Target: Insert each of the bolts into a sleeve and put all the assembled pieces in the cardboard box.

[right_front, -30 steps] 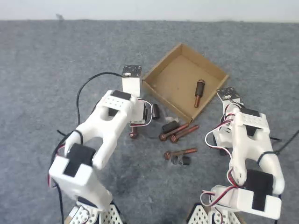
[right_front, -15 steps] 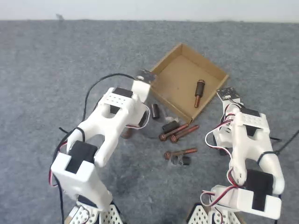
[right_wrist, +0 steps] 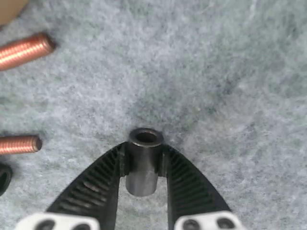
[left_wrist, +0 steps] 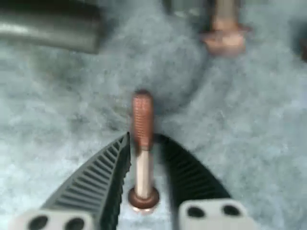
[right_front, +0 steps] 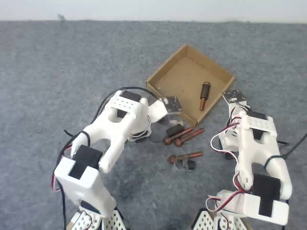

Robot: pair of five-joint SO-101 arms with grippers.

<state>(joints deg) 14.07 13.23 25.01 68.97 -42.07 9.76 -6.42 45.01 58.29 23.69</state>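
Observation:
My left gripper [left_wrist: 143, 140] is slightly open around a copper bolt [left_wrist: 142, 115], which sticks out past the tips with its threads forward and its head between the fingers. Ahead of it on the carpet lie another bolt's head [left_wrist: 225, 34] and a dark sleeve [left_wrist: 48, 26]. My right gripper [right_wrist: 144, 148] is shut on a black sleeve [right_wrist: 144, 165], whose open bore faces the camera. In the high view the left arm [right_front: 124, 115] sits just in front of the cardboard box [right_front: 165, 79]. Inside the box lies one bolt with its sleeve [right_front: 205, 95]. The right arm [right_front: 254, 132] stands to the box's right.
Three loose bolts [right_front: 186, 156] lie on the grey carpet between the arms, with black sleeves [right_front: 173, 129] beside them. Two threaded bolt ends [right_wrist: 24, 50] show near the right gripper. Black cables loop by the left arm [right_front: 103, 103].
The left gripper has turned and moved back a little. The right arm has not moved.

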